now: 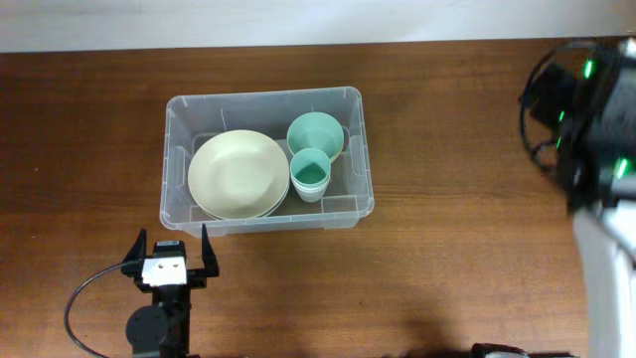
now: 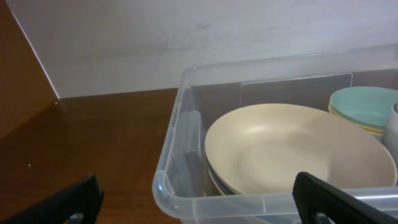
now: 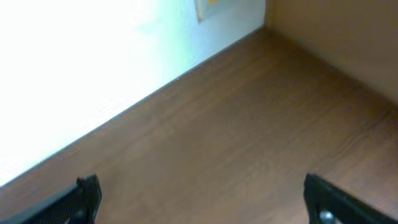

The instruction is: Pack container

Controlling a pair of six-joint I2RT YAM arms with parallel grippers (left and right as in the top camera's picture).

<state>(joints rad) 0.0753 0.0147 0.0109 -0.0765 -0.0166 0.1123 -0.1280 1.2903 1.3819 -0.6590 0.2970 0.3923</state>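
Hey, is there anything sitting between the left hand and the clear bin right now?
Nothing visible does. The left hand is open and faces the near wall of the bin, with only a strip of bare table between them.

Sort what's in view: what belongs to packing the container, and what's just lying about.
Belongs to the job:
- container
- cream plate, teal bowl and teal cup, all inside it
- left gripper, open at its near side
- right gripper, open, away from it

Just there:
- wooden table
- left arm's cable
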